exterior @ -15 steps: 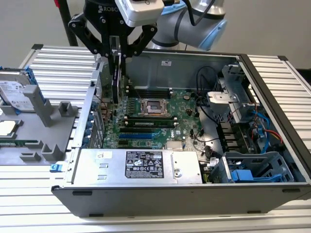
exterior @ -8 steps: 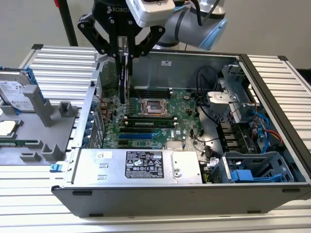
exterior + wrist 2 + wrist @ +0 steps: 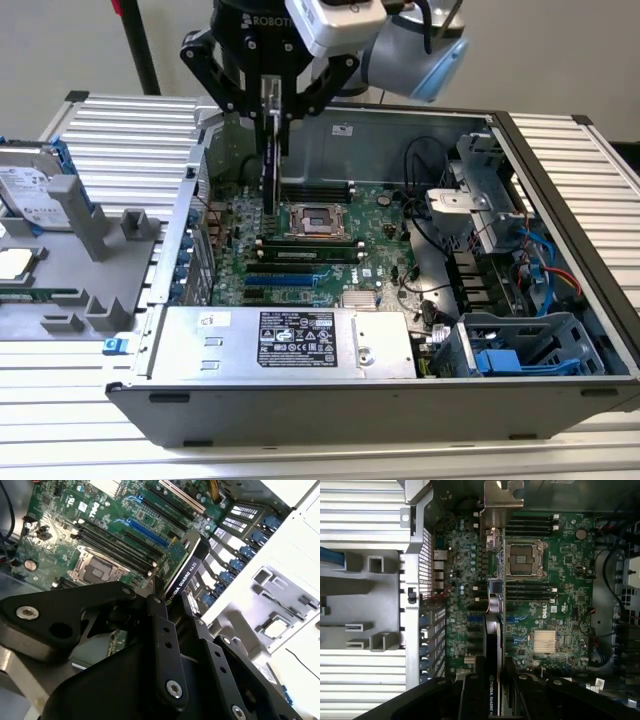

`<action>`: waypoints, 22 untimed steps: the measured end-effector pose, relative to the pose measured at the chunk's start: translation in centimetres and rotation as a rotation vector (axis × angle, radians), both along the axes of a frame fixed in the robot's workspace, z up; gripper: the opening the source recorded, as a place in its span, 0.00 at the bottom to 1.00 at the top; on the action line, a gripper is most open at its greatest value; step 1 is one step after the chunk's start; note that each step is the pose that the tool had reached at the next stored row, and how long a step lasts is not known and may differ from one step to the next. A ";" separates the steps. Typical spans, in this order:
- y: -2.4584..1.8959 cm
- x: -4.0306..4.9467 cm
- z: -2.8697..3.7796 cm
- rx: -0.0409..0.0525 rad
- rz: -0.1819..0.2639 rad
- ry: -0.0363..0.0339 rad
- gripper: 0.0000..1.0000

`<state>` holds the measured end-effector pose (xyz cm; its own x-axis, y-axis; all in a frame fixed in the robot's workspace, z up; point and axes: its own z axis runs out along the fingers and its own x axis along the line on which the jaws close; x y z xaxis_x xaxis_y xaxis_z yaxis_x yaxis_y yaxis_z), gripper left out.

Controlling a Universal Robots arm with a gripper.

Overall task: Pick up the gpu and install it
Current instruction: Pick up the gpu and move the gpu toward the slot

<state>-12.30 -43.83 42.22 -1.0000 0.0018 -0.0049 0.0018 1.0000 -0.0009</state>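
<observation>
The gripper [image 3: 272, 108] is clamped on the gpu [image 3: 269, 170], its black metal fingers [image 3: 161, 630] drawn in narrow against the card's two flat faces. The gpu hangs upright from it, a thin slab with a glossy black cooler side and a bent silver bracket [image 3: 502, 500] at one end. Beneath the gripper lies the green motherboard [image 3: 385, 225] inside the open grey steel case [image 3: 560, 170]. The square socket [image 3: 315, 220] sits just beside the card's lower edge
</observation>
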 end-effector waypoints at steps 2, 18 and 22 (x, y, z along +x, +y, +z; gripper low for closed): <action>0.00 0.38 0.00 0.0001 0.000 -0.0001 0.00; 0.00 3.27 0.00 0.0000 0.000 0.0000 0.00; 0.00 3.78 0.00 0.0000 0.000 0.0000 0.00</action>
<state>-8.52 -43.83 42.22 -1.0000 0.0018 -0.0049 0.0018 1.0000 -0.0009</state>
